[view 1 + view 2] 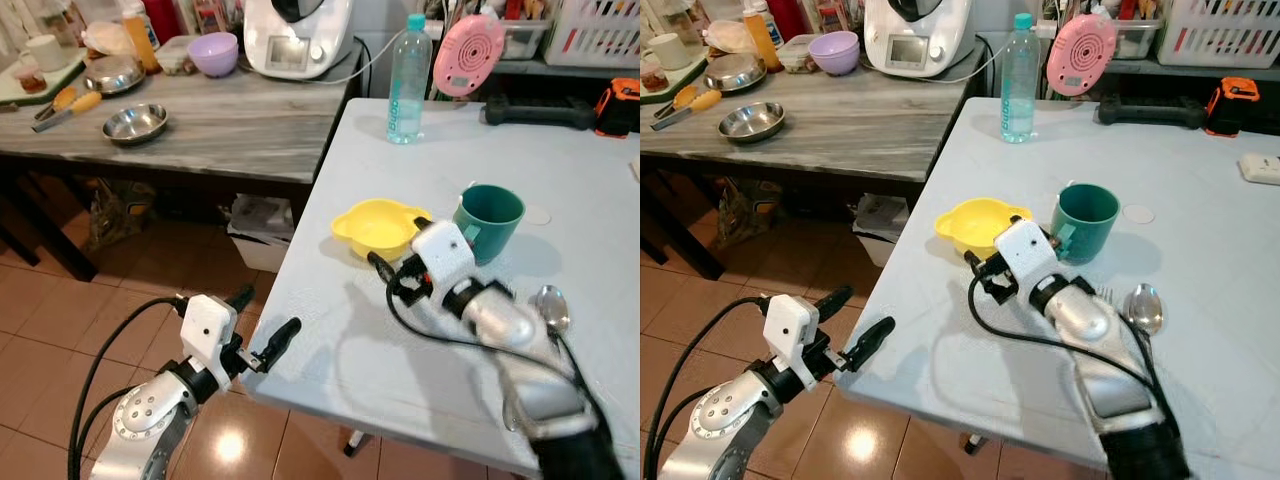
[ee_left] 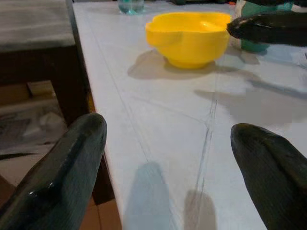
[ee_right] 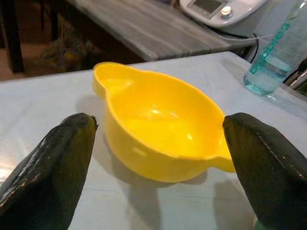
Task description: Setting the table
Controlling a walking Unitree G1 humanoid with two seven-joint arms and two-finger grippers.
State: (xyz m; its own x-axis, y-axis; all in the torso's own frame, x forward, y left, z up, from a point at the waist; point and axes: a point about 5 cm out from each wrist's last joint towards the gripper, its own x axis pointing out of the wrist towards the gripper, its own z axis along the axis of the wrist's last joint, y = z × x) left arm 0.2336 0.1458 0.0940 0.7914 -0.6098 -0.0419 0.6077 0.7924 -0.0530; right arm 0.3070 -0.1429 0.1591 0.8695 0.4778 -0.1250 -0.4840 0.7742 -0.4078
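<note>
Step in hand: the right gripper point(image 1: 978, 268) is lined up on the yellow bowl point(image 1: 980, 224), fingers released and spread to either side of it, not touching from what I can see.
Next move: my guess is it must ease forward until the fingers straddle the rim, then clench without sliding the bowl into the green cup point(image 1: 1084, 221) just beside it.
Left gripper point(image 1: 258, 325): hovering at the near edge of the pale surface point(image 1: 330, 370), fingers released, holding nothing.
Bowl: glossy moulded plastic, rounded, with small lug handles; likely light and slippery.
Spoon point(image 1: 1143, 307): shiny metal, lying by the right forearm.
Surface: smooth, matte.
</note>
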